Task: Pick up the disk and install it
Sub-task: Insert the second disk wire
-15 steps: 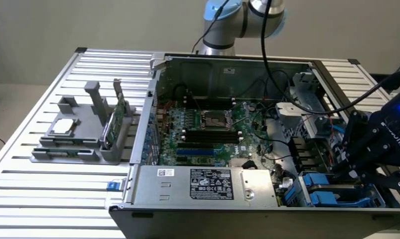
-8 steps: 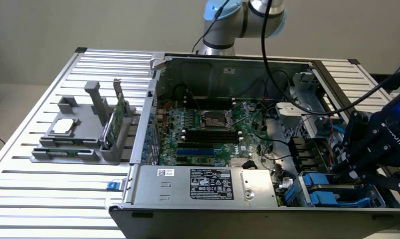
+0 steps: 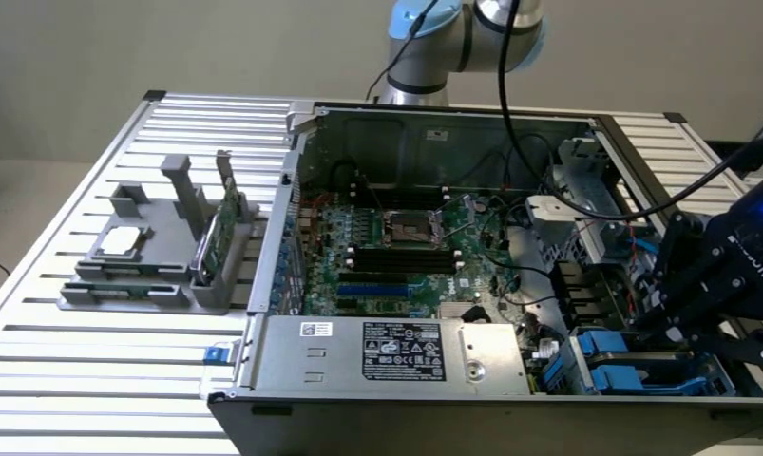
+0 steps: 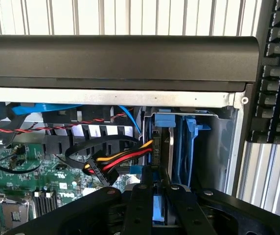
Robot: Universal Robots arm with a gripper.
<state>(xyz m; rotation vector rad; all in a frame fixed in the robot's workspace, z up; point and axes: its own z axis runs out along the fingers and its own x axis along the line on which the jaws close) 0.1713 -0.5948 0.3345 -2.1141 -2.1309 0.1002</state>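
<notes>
One black robot gripper [image 4: 157,178] reaches into the drive bay at the corner of one open black desktop computer case [image 3: 355,418], which lies on its side on a slatted aluminium table [image 3: 77,380]. The disk [image 4: 163,122], a silver hard drive in a blue plastic frame, stands on edge in the bay directly below the gripper. The two fingers [image 4: 142,196] are drawn close together on the frame's blue upper edge, with only that edge between them. Two blue frames show in the bay: the disk's own, and a second blue plastic carrier [image 4: 189,142] just beside it against the case wall.

One bundle of yellow, red and black power wires [image 4: 115,160] curls up to the disk's near side, and a red-and-black twisted wire [image 4: 57,127] crosses above the green motherboard [image 4: 22,176].

In the exterior view the gripper [image 3: 670,328] hangs over the bay at that view's right, beside one silver labelled power supply box [image 3: 407,350]. One grey plastic parts holder [image 3: 153,256] sits well apart on the table at that view's left. One black keyboard [image 4: 279,73] lies just outside the case
</notes>
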